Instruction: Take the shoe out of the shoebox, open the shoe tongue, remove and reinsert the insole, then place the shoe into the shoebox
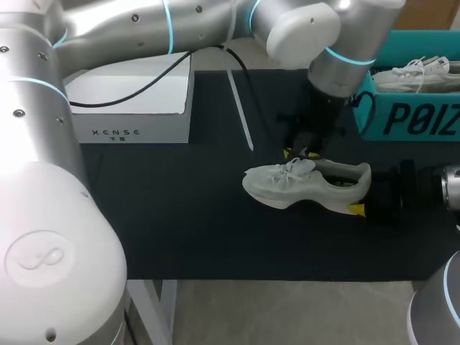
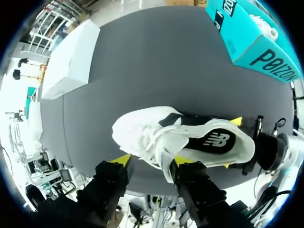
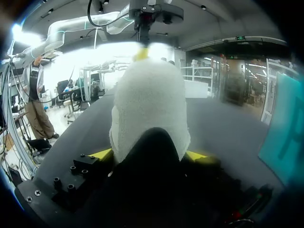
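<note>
A pale grey shoe [image 1: 309, 183] lies on the black mat, toe toward my left, its dark insole [image 2: 213, 141] visible inside. My left gripper [image 1: 302, 152] hangs just above the laces. In the left wrist view the left gripper [image 2: 152, 160] is open, with the raised tongue [image 2: 164, 159] between the fingers and close to one of them. My right gripper [image 1: 363, 188] comes in from the right and is shut on the heel. In the right wrist view the heel [image 3: 149, 109] fills the gap of the right gripper [image 3: 149, 156]. The teal shoebox [image 1: 410, 115] stands at the back right.
A second white shoe [image 1: 417, 75] lies in the teal shoebox. A white box [image 1: 136, 100] stands at the back left, with a black cable [image 1: 129, 93] hanging from my arm in front of it. A thin white strip [image 1: 241, 108] hangs from my arm above the mat.
</note>
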`<state>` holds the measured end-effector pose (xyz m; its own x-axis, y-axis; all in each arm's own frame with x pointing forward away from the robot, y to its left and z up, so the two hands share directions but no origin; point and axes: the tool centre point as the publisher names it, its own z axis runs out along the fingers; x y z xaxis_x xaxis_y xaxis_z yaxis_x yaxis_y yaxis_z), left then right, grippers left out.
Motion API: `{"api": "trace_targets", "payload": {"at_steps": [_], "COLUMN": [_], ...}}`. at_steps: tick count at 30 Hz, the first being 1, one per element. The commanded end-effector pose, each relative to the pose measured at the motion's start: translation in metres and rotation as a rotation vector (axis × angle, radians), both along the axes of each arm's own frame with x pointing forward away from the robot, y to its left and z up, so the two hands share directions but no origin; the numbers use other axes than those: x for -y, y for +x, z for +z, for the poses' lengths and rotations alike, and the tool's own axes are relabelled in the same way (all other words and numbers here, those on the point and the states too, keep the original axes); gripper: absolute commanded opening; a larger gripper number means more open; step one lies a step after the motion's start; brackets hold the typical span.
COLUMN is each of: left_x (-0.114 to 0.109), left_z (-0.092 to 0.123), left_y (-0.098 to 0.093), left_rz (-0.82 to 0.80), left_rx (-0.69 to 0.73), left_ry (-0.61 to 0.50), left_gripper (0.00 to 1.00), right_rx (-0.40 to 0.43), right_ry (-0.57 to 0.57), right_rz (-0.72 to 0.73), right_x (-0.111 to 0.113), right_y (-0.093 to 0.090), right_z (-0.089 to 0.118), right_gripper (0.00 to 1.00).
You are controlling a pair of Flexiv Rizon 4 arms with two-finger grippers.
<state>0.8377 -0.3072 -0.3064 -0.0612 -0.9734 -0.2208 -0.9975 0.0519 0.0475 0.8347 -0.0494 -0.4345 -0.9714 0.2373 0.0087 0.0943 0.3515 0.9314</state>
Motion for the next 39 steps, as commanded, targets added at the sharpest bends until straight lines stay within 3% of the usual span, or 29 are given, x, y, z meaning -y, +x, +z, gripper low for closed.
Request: {"api": "trace_targets", "payload": {"at_steps": [1,13,14,15,16,17,20,22,30,37,39], "left_x": [0.017,0.026,0.025,0.025,0.024,0.023,0.018,0.014,0.001,-0.014,-0.018], "left_z": [-0.011,-0.035,-0.036,-0.036,-0.037,-0.037,-0.037,-0.036,-0.031,-0.023,-0.02], "left_y": [0.004,-0.001,-0.003,-0.003,-0.004,-0.005,-0.007,-0.009,-0.015,-0.016,-0.017], "left_rz": [-0.012,-0.008,-0.008,-0.008,-0.007,0.002,0.017,0.027,0.059,0.086,0.097], "left_rx": [-0.019,-0.058,-0.061,-0.061,-0.062,-0.065,-0.067,-0.067,-0.064,-0.051,-0.048], "left_ry": [0.026,0.033,0.033,0.033,0.033,0.031,0.03,0.029,0.023,0.019,0.019], "left_gripper": [1.0,1.0,0.92,0.75,0.43,0.31,0.09,0.0,0.0,0.15,0.14], "right_rx": [-0.001,-0.001,-0.001,-0.001,-0.001,-0.001,-0.001,-0.001,-0.001,-0.001,-0.001], "right_ry": [-0.002,-0.002,-0.002,-0.002,-0.002,-0.002,-0.002,-0.002,-0.002,-0.002,-0.002], "right_rz": [-0.001,-0.001,-0.001,-0.001,-0.001,-0.001,-0.001,-0.001,-0.001,-0.001,-0.001], "right_x": [-0.001,-0.001,-0.001,-0.001,-0.001,-0.001,-0.001,-0.001,-0.001,-0.001,-0.001], "right_y": [-0.001,-0.001,-0.001,-0.001,-0.001,-0.001,-0.001,-0.001,-0.001,-0.001,-0.001], "right_z": [-0.003,-0.003,-0.003,-0.003,-0.003,-0.003,-0.003,-0.003,-0.003,-0.003,-0.003], "right_gripper": [0.0,0.0,0.0,0.0,0.0,0.0,0.0,0.0,0.0,0.0,0.0]}}
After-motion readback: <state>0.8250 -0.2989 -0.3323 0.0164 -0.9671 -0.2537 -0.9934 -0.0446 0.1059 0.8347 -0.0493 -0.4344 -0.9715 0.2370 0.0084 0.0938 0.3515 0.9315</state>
